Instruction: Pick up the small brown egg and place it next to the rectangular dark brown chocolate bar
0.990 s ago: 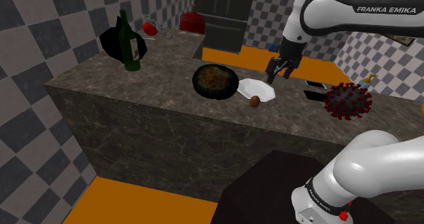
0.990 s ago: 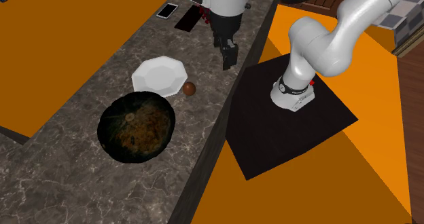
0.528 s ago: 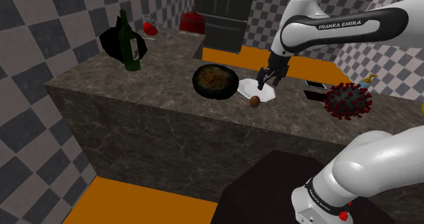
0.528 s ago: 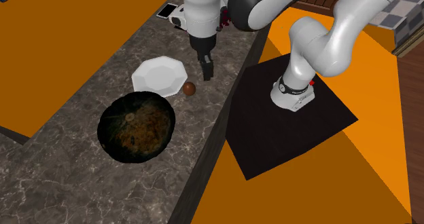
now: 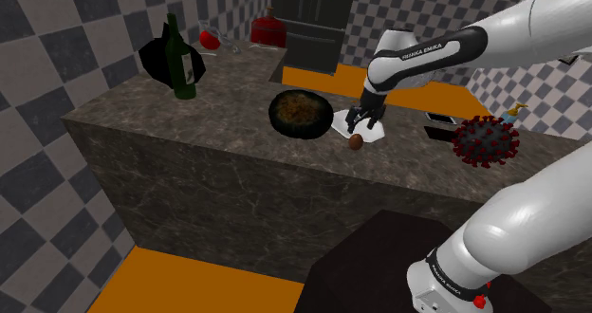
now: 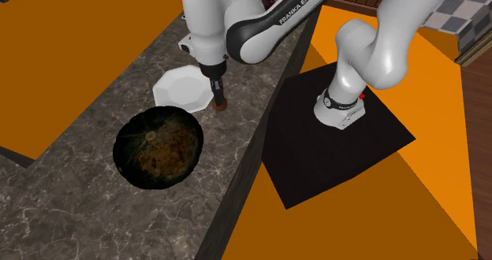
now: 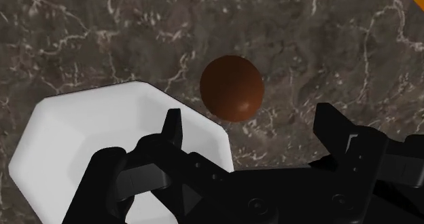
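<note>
The gripper (image 7: 251,131) hangs low over the marble counter (image 5: 190,121) with its two black fingers (image 7: 173,131) spread apart and clasping nothing. The small brown egg (image 7: 232,87) lies on the bare stone ahead of the fingertips, in line with the gap between them and apart from both.

In the shoulder view the gripper (image 5: 358,126) stands just above the egg (image 5: 356,142). The egg rests near the counter's front edge, on the side facing the stand (image 5: 379,264). It sits just beside the near rim of a white eight-sided plate (image 5: 375,131), and the wrist view shows a thin strip of stone between the two.

To the shoulder view's left of the plate, just beside it, sits a dark round bowl (image 5: 301,112) with a brownish filling. Farther left, near the far end of the counter, a dark green bottle (image 5: 180,60) stands upright.

To the shoulder view's right of the plate, well apart from the egg, lie a phone (image 5: 441,119) and a red spiky ball (image 5: 486,140). A flat dark piece against the phone's near side may be the chocolate bar (image 5: 438,132), though it is too small there to be sure.

In the second exterior view the gripper (image 6: 218,99) points down at the spot beside the plate (image 6: 177,85), its fingers partly covering the egg, with the bowl (image 6: 158,150) close by.
</note>
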`<action>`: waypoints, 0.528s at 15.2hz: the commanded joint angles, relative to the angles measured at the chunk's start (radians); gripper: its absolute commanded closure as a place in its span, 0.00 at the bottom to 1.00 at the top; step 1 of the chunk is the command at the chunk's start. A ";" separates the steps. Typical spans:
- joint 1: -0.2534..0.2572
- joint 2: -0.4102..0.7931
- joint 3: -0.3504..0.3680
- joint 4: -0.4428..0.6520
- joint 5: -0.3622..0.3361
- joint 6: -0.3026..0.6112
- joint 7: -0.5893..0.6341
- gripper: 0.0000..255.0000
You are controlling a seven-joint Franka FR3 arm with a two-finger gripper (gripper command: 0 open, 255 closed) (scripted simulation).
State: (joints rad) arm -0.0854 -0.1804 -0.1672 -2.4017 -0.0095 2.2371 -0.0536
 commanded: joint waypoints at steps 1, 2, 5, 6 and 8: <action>-0.001 0.067 -0.011 0.021 0.022 0.047 -0.020 0.00; -0.001 0.076 -0.011 0.015 0.024 0.061 -0.022 0.00; 0.000 0.103 -0.012 -0.001 0.031 0.103 -0.027 0.00; 0.001 0.112 -0.012 -0.006 0.034 0.117 -0.029 0.00; 0.002 0.132 -0.012 -0.015 0.039 0.146 -0.033 0.00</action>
State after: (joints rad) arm -0.0836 -0.0587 -0.1784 -2.4119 0.0269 2.3679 -0.0831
